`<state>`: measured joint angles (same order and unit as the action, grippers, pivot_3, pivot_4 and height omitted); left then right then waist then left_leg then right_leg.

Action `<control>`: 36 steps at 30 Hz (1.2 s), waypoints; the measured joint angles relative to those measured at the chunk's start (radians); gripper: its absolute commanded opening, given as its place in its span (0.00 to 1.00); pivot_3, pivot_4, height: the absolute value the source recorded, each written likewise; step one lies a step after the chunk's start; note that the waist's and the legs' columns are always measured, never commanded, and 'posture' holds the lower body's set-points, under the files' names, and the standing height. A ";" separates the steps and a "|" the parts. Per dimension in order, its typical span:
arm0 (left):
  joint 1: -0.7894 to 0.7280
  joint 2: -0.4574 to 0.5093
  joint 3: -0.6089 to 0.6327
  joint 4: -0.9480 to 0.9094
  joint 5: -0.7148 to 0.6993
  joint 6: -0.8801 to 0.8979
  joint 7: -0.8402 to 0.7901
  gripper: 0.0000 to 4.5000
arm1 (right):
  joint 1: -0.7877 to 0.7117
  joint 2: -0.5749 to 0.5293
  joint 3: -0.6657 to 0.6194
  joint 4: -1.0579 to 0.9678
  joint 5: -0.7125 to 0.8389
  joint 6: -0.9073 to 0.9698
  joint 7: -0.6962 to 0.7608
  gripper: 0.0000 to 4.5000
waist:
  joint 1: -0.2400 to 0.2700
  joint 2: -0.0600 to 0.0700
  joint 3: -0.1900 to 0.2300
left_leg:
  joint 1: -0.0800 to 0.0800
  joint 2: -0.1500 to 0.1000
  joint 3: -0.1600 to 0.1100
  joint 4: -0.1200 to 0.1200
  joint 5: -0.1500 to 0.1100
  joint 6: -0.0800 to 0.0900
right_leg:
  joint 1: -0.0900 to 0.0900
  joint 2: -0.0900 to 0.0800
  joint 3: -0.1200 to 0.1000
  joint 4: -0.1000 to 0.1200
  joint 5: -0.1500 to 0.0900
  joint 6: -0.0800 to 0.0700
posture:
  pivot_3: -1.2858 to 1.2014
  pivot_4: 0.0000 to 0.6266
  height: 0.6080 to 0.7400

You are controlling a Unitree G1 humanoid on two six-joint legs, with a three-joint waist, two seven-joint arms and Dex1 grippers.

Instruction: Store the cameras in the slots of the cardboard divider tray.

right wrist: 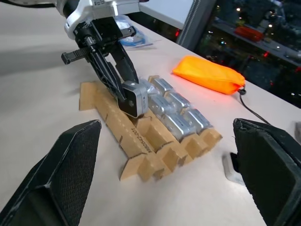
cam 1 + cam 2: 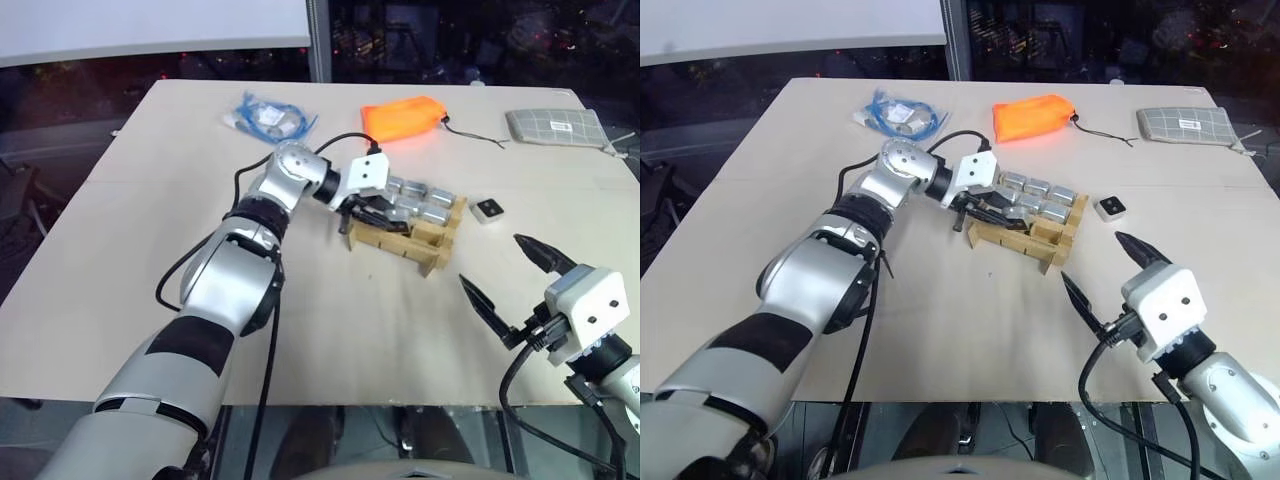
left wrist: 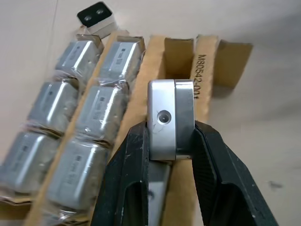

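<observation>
The cardboard divider tray lies mid-table, with several film-wrapped silver cameras filling its two far rows. My left gripper is shut on another silver camera and holds it just above an unfilled slot row of the tray, tilted down. In the right wrist view that held camera hangs over the tray's near strips. One more camera, white-rimmed with a black face, rests on the table just right of the tray. My right gripper stands open near the front right, holding nothing.
An orange fabric bag with a cord lies behind the tray. A bagged blue cable is at the back left and a grey grid-patterned pouch at the back right corner. Bare tabletop stretches in front of the tray.
</observation>
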<state>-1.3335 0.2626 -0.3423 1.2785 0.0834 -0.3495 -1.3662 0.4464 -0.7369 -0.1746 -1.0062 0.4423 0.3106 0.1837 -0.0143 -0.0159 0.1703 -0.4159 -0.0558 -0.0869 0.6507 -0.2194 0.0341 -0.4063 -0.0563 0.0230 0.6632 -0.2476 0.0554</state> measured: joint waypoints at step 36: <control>-0.036 -0.022 0.057 0.051 0.158 -0.079 0.038 0.15 | -0.084 -0.150 -0.354 0.236 0.506 0.083 0.279 0.99 | -0.001 -0.003 0.002 | 0.000 0.002 0.001 0.002 0.000 0.000 | 0.001 0.002 0.001 0.002 0.001 0.000 | 0.52 0.24 1.00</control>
<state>-1.3699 0.2405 -0.2855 1.3295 0.2418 -0.4281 -1.3282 0.3624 -0.8872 -0.5281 -0.7701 0.9484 0.3932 0.4624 -0.0158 -0.0185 0.1719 -0.4154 -0.0543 -0.0860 0.6526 -0.2195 0.0343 -0.4056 -0.0543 0.0245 0.6648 -0.2471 0.0555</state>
